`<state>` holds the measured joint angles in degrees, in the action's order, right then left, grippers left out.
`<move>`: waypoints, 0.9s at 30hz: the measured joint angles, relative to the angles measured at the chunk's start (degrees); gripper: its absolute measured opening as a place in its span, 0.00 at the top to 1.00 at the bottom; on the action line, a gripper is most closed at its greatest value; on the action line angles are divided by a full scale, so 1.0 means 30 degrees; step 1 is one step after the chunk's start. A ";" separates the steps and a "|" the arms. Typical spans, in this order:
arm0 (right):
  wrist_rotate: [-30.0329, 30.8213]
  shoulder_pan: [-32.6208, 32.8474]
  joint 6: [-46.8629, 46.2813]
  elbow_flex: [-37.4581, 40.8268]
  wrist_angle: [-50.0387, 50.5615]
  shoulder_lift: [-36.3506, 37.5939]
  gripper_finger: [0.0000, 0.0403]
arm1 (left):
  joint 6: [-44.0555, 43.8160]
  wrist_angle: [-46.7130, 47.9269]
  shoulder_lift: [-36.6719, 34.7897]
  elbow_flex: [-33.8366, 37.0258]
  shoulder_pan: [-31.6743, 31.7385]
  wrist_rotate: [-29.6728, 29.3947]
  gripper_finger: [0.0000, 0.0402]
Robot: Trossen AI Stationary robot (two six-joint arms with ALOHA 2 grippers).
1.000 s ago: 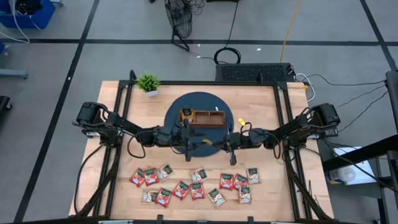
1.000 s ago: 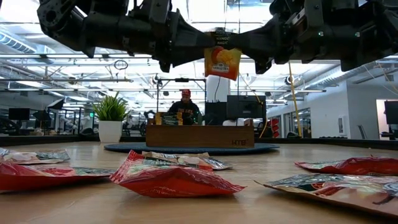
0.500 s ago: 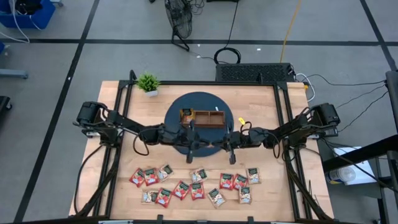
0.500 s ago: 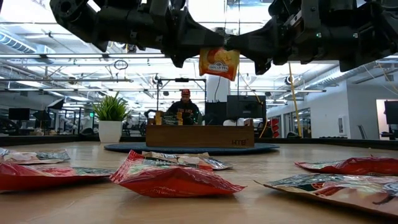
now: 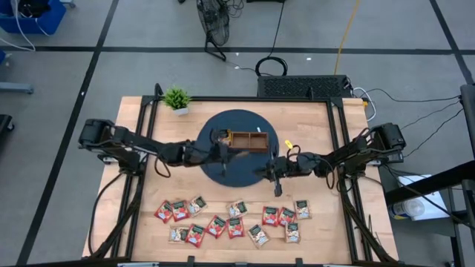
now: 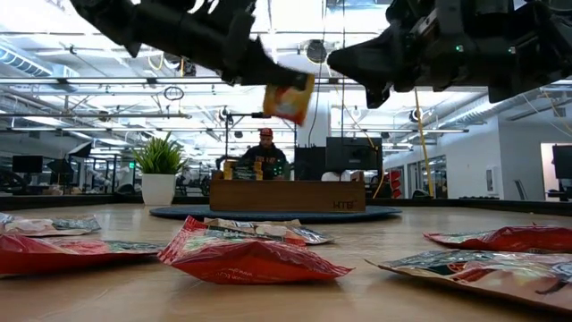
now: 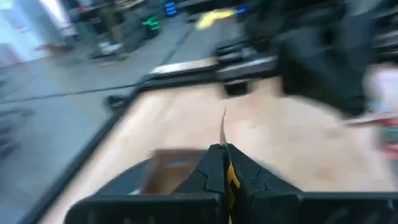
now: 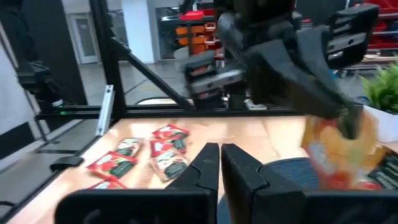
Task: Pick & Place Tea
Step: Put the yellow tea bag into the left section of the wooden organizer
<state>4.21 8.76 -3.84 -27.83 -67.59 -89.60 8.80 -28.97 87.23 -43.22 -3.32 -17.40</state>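
Note:
An orange tea sachet [image 6: 288, 98] hangs in the air above the dark round mat [image 5: 237, 174], just in front of the wooden tray [image 5: 250, 140]. My left gripper [image 5: 225, 153] is shut on it. My right gripper [image 5: 260, 173] waits beside it, a little toward the table's right, shut with nothing between its fingers [image 8: 210, 163]. Several red and green-and-white tea sachets [image 5: 234, 221] lie flat along the table's near edge. A few more stand in the tray's left compartment [image 5: 221, 136]. My left gripper pinches the orange sachet by its upper edge [image 6: 275, 87] between its two fingers [image 7: 211, 167]. The fingers come from the table's left, slanting a little downward. The sachet juts out past the fingertips, seen edge-on [image 7: 223, 127]. It hangs tilted, clear of mat and tray.
A small potted plant [image 5: 177, 99] stands at the table's far left corner. The tray [image 6: 286, 194] sits on the mat in the middle of the table. A person [image 6: 266, 154] shows in the room beyond the far edge. Bare wood lies left and right of the mat.
My left gripper has shut on the orange sachet, which hung at my right gripper. It has then carried the sachet toward the far edge and the tray. The sachet has left my right gripper and now hangs tilted. My right arm has kept still.

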 joint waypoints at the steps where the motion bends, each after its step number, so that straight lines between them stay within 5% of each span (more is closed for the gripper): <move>1: 0.0020 0.0019 0.0000 0.0000 0.0025 0.0000 0.96 | -0.0088 0.0268 -0.0395 0.0410 0.0323 -0.0023 0.99; 15: 0.0064 0.0121 0.0084 0.0015 -0.0267 0.0000 0.95 | -0.0654 -0.9207 -0.0143 0.7261 0.6891 0.5894 1.00; 27: 0.0071 0.0114 0.0590 0.0015 -0.0399 0.0000 0.95 | 0.0262 -0.9525 0.1076 0.7592 0.7360 0.7514 1.00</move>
<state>4.43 9.10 -2.07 -27.79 -68.79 -89.60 9.58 -57.54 90.46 -20.45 18.76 5.14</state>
